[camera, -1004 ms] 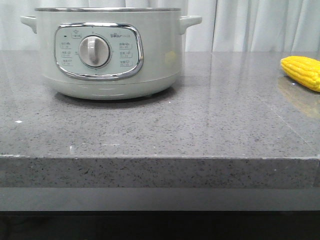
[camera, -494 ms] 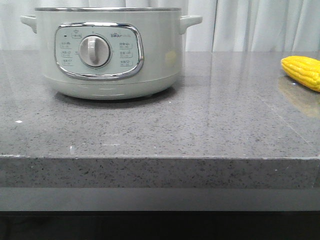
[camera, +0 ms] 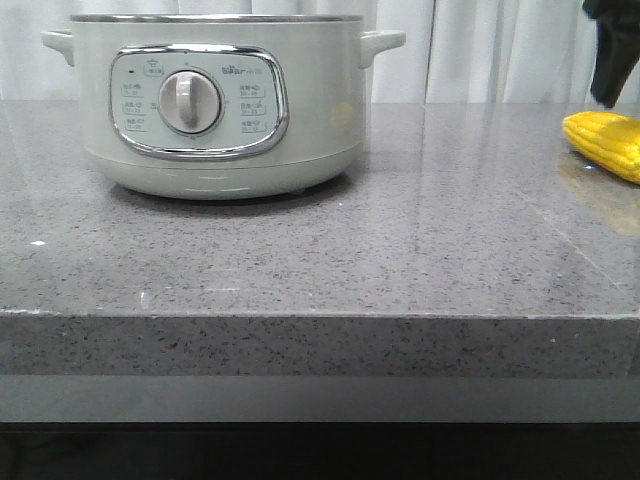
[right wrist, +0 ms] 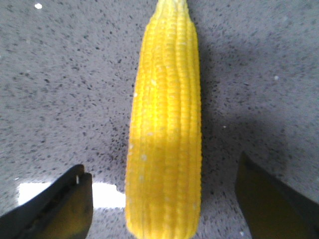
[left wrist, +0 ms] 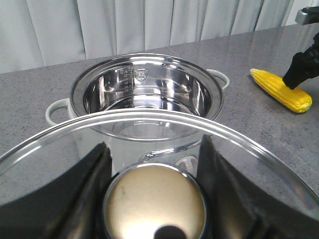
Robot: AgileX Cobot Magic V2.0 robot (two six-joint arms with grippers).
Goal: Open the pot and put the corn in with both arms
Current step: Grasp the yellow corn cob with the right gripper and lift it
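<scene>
— Yellow corn [right wrist: 166,124] lies on the bench [camera: 400,250], right claw [right wrist: 162,199] spread wide astride it.
— And left?
— Left claw [left wrist: 154,169] grips the glass lid's knob [left wrist: 154,204] above the open pot [left wrist: 144,99].

The pot [left wrist: 144,94] is uncovered, steel inside bare, so nothing blocks its mouth from above. The glass lid [left wrist: 149,144] sits pinched by its knob in the left tool [left wrist: 154,199], held off to the near side of the rim. Big stretch of bare tabletop [camera: 450,230] between pot and corn [camera: 605,143]. Right tool [right wrist: 162,209] hangs over the corn with fingers spread wide, one each side, room to spare.
</scene>
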